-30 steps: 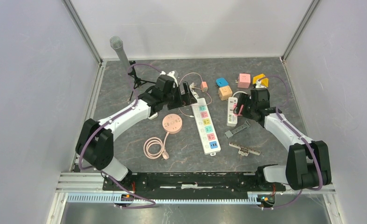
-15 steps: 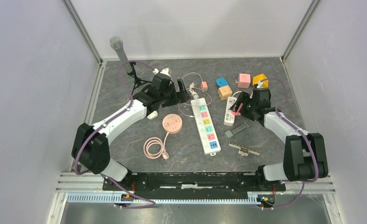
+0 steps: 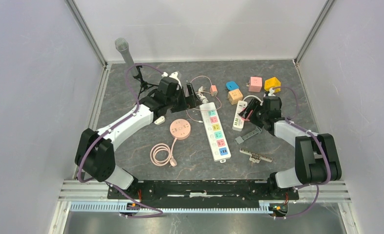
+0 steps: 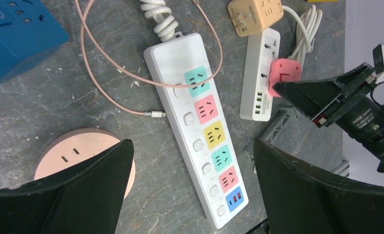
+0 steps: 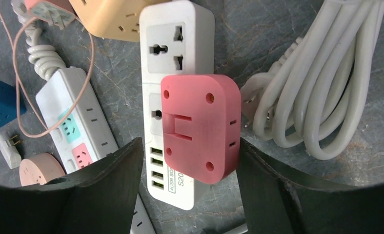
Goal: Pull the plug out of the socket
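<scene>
A pink-red plug (image 5: 200, 128) sits plugged into a small white socket strip with USB ports (image 5: 172, 58). The strip lies right of centre on the table (image 3: 237, 118). My right gripper (image 5: 191, 141) is open and straddles the plug. Its right finger (image 5: 277, 195) is against the plug's side. Its left finger (image 5: 107, 190) stands a gap away. In the top view that gripper (image 3: 249, 113) is at the strip. My left gripper (image 3: 194, 96) is open and empty. It hovers over a long white strip with coloured sockets (image 4: 199, 122). The plug also shows in the left wrist view (image 4: 285, 72).
A round pink socket (image 3: 180, 128) with a coiled cable (image 3: 162, 154) lies left of the long strip (image 3: 215, 131). Several coloured cube adapters (image 3: 255, 84) sit at the back. A white cable bundle (image 5: 316, 83) lies beside the small strip. A grey bracket (image 3: 248, 134) lies in front.
My right gripper has moved left and lower onto the small strip, which has shifted and turned a little. My left gripper drew back slightly toward the far left and is still moving.
</scene>
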Controlling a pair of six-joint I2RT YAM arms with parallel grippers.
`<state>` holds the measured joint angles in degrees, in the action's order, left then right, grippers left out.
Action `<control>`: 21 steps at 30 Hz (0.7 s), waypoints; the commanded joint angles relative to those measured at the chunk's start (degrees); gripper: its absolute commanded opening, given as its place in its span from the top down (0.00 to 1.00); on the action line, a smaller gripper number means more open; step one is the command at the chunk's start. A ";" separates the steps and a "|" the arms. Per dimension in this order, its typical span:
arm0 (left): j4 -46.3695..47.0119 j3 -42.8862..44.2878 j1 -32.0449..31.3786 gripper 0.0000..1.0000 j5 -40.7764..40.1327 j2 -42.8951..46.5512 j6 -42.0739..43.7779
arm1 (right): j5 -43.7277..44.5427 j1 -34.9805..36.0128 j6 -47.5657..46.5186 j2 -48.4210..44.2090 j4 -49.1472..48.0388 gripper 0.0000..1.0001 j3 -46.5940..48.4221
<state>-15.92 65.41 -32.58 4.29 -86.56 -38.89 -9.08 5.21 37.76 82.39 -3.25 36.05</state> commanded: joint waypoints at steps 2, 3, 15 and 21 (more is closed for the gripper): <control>5.44 -1.07 0.15 0.03 7.08 1.57 1.50 | -0.23 -0.21 1.13 -0.06 -6.89 0.33 0.58; 6.14 -1.07 0.14 0.04 9.08 1.06 1.32 | 0.14 -0.22 0.63 -0.17 -6.65 0.36 0.73; 7.20 11.18 -5.67 0.12 16.46 -16.62 0.35 | 7.13 0.44 -8.71 0.24 5.68 0.91 7.04; 4.56 18.39 -8.95 0.17 16.88 -24.94 -0.94 | 15.58 3.91 -14.44 0.74 15.79 0.95 13.51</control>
<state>-10.68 78.35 -39.83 19.27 -108.18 -38.96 -1.76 7.18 29.61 82.50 4.08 44.42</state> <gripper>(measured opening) 0.843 0.223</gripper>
